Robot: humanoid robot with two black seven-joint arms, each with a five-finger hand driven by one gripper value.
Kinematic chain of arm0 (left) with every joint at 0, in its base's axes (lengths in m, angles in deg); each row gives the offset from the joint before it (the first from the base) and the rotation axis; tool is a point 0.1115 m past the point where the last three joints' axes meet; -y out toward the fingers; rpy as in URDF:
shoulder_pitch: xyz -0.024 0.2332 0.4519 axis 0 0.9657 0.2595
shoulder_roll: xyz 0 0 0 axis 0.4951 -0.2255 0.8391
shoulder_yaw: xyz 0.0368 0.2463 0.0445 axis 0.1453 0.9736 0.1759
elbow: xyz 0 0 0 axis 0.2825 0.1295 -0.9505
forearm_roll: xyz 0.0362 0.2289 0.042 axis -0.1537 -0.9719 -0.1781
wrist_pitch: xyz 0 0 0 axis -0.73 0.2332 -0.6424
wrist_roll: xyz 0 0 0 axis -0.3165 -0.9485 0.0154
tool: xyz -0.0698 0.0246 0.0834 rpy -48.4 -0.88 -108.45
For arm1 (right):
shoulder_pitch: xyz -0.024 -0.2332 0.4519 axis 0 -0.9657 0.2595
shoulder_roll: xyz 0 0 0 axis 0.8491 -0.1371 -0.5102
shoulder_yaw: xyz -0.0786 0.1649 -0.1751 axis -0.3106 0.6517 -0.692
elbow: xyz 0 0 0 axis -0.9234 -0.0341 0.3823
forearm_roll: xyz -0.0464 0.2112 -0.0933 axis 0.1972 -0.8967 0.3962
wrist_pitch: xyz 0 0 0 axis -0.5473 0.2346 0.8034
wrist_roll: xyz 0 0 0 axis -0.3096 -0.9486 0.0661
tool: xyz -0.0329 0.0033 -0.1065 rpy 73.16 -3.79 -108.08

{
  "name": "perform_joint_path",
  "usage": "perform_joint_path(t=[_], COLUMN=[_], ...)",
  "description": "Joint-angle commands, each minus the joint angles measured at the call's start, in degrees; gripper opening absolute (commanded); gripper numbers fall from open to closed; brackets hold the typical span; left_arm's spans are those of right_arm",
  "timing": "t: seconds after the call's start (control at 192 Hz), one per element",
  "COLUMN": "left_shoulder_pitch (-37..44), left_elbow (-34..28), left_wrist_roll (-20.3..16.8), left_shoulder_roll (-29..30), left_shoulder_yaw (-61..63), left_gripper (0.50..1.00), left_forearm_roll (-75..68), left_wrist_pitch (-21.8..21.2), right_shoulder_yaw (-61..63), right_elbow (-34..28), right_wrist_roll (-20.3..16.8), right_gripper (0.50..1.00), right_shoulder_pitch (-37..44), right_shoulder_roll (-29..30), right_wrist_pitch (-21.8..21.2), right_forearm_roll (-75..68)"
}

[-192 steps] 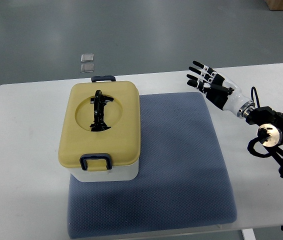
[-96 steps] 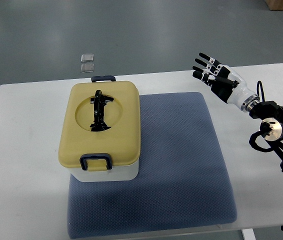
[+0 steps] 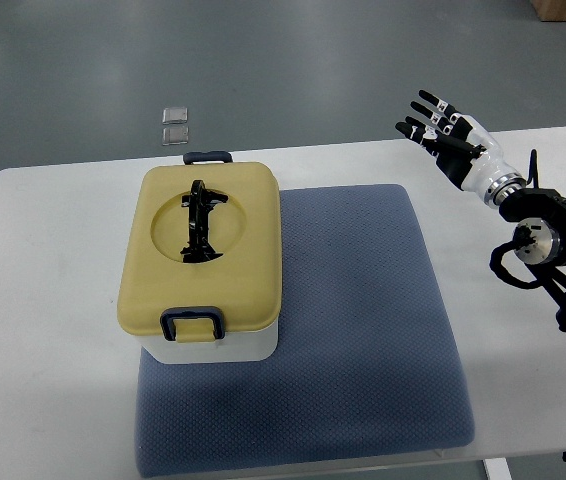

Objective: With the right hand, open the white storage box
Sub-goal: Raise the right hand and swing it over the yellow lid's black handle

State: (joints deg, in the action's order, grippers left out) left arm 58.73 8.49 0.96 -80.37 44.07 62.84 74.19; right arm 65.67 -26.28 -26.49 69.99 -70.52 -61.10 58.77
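- Black-fingered right hand [image 3: 450, 132] is drifting farther back and upward, fingers spread, holding nothing.
- White storage box [image 3: 201, 265], well to its left, is staying latched under its yellow lid [image 3: 203, 245]; opening is not progressing.

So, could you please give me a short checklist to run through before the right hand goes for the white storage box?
1. Yellow lid seated flat on the white storage box: ok.
2. Dark blue front latch and rear latch down: ok, both look closed.
3. Black carry handle folded flat in the lid recess: ok.
4. Right hand with fingers spread, holding nothing: ok.
5. Right hand near a latch: not ok, it is far off by the white table's far edge.
6. Box resting on the blue-grey mat: ok.
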Motion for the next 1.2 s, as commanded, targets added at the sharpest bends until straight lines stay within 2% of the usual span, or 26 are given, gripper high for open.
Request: perform_joint_path(t=[0.0, 0.125, 0.324, 0.511, 0.684, 0.799, 1.028, 1.112, 1.195], left_shoulder_pitch=[0.01, 0.01, 0.01, 0.01, 0.01, 0.01, 0.01, 0.01, 0.01], left_elbow=[0.06, 0.06, -0.03, 0.06, -0.03, -0.03, 0.06, 0.06, 0.06], left_wrist_roll=[0.05, -0.03, -0.03, -0.03, -0.03, -0.03, -0.03, 0.05, 0.05], left_shoulder_roll=[0.0, 0.0, 0.0, 0.0, 0.0, 0.0, 0.0, 0.0, 0.0], left_shoulder_yaw=[0.0, 0.0, 0.08, 0.0, 0.0, 0.0, 0.0, 0.0, 0.0], left_gripper=[1.0, 1.0, 1.0, 1.0, 1.0, 1.0, 1.0, 1.0, 1.0], left_forearm_roll=[0.0, 0.0, 0.0, 0.0, 0.0, 0.0, 0.0, 0.0, 0.0], left_wrist_pitch=[-0.01, -0.01, -0.01, -0.01, -0.01, -0.01, -0.01, -0.01, -0.01], right_shoulder_yaw=[-1.52, -10.49, -32.98, -49.24, -60.77, -66.56, -70.17, -70.7, -71.14], right_elbow=[-0.2, -0.64, -0.9, -2.04, -4.42, -4.85, -7.58, -8.99, -9.51], right_wrist_roll=[0.17, 1.22, 11.24, 17.57, 19.42, 21.7, 24.71, 24.71, 24.71], right_gripper=[0.928, 0.928, 0.926, 0.926, 0.926, 0.926, 0.926, 0.926, 0.926], right_shoulder_pitch=[2.42, 8.93, 23.77, 37.57, 47.6, 52.34, 57.44, 58.41, 58.94], right_shoulder_roll=[-2.1, -5.79, -10.71, -10.54, -9.05, -4.74, -2.45, -1.4, 0.18], right_wrist_pitch=[-0.41, -1.38, -5.95, -9.73, -9.82, -9.2, -9.2, -8.85, -6.04], right_forearm_roll=[0.25, 0.16, 0.16, 0.51, 1.04, 4.29, 16.5, 18.27, 20.11])
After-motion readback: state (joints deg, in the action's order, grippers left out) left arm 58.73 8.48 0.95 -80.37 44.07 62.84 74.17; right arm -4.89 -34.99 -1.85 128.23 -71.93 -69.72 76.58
